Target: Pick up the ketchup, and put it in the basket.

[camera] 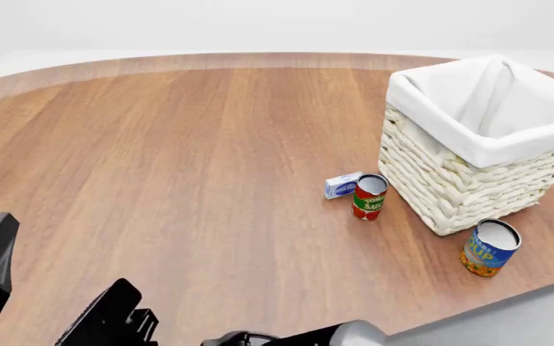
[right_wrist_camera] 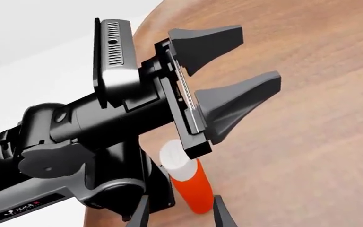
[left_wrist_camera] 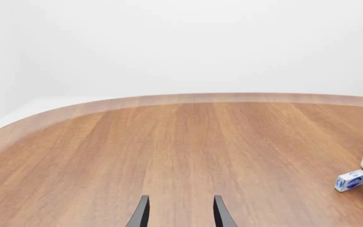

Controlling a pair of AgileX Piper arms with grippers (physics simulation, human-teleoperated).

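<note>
1. Cream-white woven wicker, lined with white cloth folded over its rim, makes up the large square basket (camera: 469, 137) at the far right of the brown wooden table (camera: 181, 158) in the front view; nothing shows inside it but the cloth lining.
2. Just beside the basket's near-left wall stands the red-and-green tomato sauce can with a silver top (camera: 368, 196), upright, and a small white-and-blue box (camera: 342, 185) lies touching or almost touching the can's left side.
3. Off the basket's near corner stands the blue-and-orange can with a pale top (camera: 490, 248), upright and close to the table's near edge.
4. Only the right wrist view shows the ketchup, a small red squeeze bottle with a wide white cap (right_wrist_camera: 188, 182); it lies on the table just ahead of the right gripper (right_wrist_camera: 180, 212), whose two dark fingertips stand apart on either side of the bottle's red end; whether they touch it cannot be told.
5. The left gripper (left_wrist_camera: 180, 211) is spread open above bare wood, holding nothing; the right wrist view shows that arm reaching across, its jaws wide.
</note>
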